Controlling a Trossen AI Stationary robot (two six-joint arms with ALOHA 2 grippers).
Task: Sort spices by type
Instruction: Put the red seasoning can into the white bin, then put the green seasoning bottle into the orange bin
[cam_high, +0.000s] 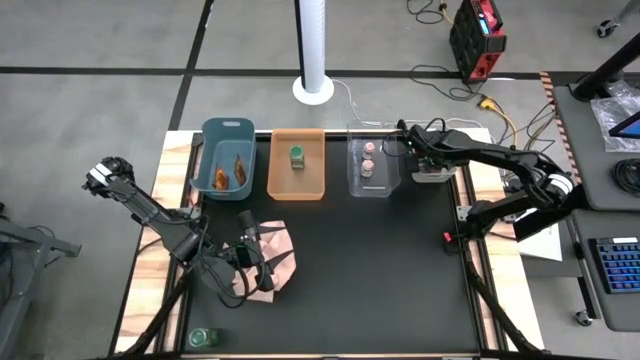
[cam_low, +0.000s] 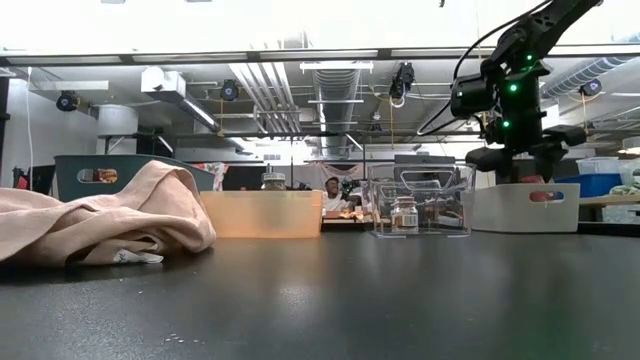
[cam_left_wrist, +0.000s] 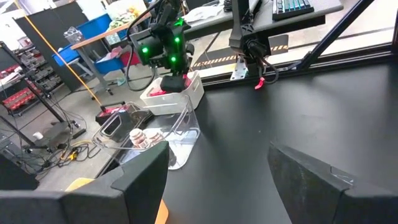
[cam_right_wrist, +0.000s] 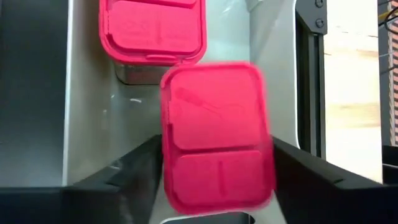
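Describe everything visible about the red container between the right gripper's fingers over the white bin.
The red boxy container shows a flat, glossy plastic-looking lid with rounded corners and a seam dividing it into two panels. It sits between the right gripper's dark fingers, slightly blurred; the jaws look spread either side, so whether they grip it is unclear. It is inside or just above the white bin, beside a second red container already lying there. From above, the gripper hides it.
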